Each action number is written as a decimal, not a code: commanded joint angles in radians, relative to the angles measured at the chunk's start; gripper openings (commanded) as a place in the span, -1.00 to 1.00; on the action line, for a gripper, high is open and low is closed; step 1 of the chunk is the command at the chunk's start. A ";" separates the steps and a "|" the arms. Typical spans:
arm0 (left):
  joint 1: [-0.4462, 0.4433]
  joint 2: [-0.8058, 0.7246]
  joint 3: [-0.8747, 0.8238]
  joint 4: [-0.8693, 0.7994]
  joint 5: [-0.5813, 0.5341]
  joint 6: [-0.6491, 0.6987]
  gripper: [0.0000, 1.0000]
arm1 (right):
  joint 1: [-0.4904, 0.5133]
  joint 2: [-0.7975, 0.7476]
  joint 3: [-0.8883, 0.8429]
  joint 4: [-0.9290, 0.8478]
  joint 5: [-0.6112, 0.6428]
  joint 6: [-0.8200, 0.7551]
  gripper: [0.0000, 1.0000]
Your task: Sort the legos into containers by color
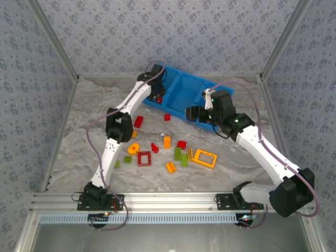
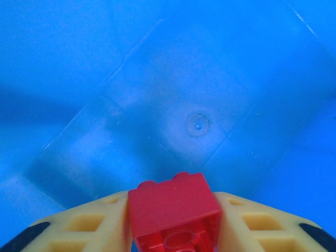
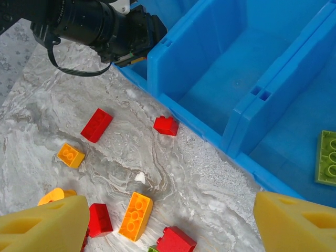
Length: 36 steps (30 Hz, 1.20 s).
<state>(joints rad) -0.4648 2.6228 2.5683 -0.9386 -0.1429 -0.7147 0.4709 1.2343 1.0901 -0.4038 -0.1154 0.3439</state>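
Loose legos (image 1: 167,142): red, orange-yellow and green bricks scattered on the marbled table (image 1: 79,121), on the near side of the blue bin.
Frames: a yellow open frame (image 1: 204,157) and a red open frame (image 1: 144,158) lie flat at the near edge of that scatter, well apart from the bin.
Right gripper (image 3: 170,212): fingers spread wide and holding nothing, hanging over the table just before the bin's near wall.
Blue bin (image 1: 181,86): one long bright blue tray with three open compartments; the right arm (image 1: 262,147) hides its right end.
Green brick (image 3: 328,157): flat on a compartment floor; I cannot tell which compartment.
Left gripper (image 2: 173,202): over the bin's left compartment, fingers clamped on a brick.
Red brick (image 2: 173,210): small, studded, pinched between those yellow fingers above the bare blue floor.
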 commanded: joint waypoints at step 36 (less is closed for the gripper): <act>0.115 -0.494 -0.763 0.200 0.046 -0.333 0.41 | 0.024 0.009 -0.042 -0.159 0.031 0.008 0.67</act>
<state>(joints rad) -0.3405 2.1292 1.7325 -0.7364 -0.1196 -1.0267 0.4931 1.2568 1.0649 -0.5030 -0.1246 0.3435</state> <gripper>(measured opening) 0.705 0.835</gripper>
